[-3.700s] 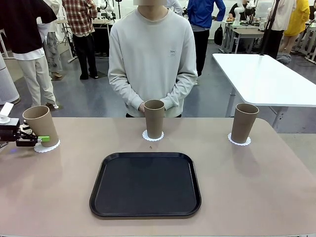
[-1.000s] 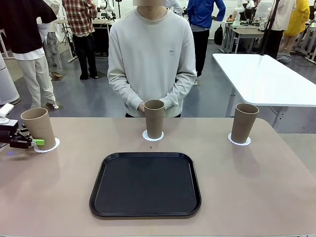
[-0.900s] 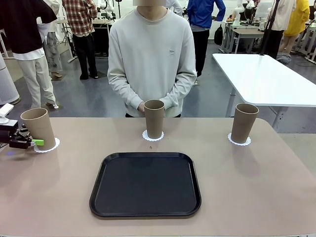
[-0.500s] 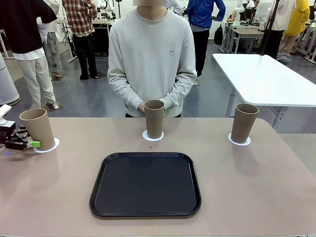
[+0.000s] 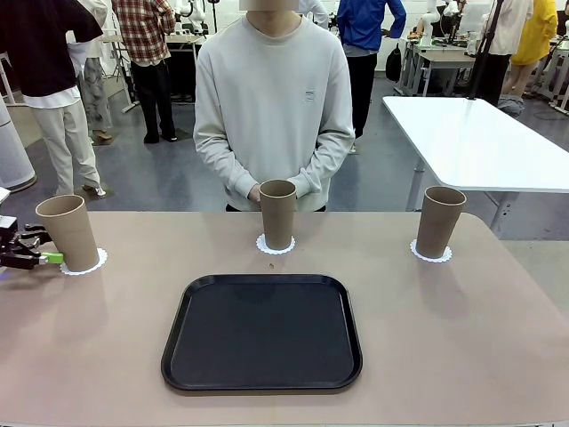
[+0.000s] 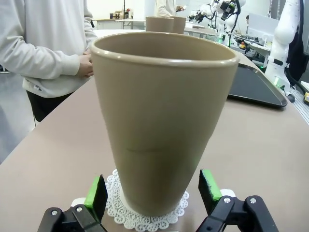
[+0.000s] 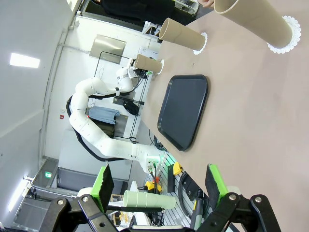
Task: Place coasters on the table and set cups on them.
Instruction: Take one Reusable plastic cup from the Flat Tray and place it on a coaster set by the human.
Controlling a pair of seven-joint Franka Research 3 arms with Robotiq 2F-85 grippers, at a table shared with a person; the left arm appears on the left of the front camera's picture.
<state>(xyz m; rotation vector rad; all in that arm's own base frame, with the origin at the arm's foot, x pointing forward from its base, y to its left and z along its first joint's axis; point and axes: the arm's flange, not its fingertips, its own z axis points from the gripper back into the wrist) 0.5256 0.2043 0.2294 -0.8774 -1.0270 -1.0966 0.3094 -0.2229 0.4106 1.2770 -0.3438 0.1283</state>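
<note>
So the table (image 5: 444,338) has three cups, each sitting upright on its own coaster. Left cup (image 5: 68,231) is on the left coaster (image 5: 93,263) near the left edge, middle cup (image 5: 277,213) on the middle coaster (image 5: 263,245) right in front of the person (image 5: 274,98) at the far side, and right cup (image 5: 439,221) on the right coaster (image 5: 418,254) towards the far right corner. A black tray (image 5: 262,331) sits in the middle of the table on the robot's side of the middle cup, nothing on it.

The left gripper (image 5: 34,258) is low at the left edge, just beside the left cup's base. Its jaws are spread wide and not gripping anything. From the left wrist view the cup (image 6: 161,121) stands between the two green pads (image 6: 96,191) with a visible gap on each side, so no contact, and you can see the lacy coaster (image 6: 145,220) poking out under the base.

The right gripper (image 7: 159,186) has its fingers spread too, nothing between them, up off the table. Its camera is rolled sideways and looks across the table at all three cups and the tray (image 7: 186,111).

The person stands with hands clasped just behind the middle cup. A white table (image 5: 480,142) is off to the right behind
</note>
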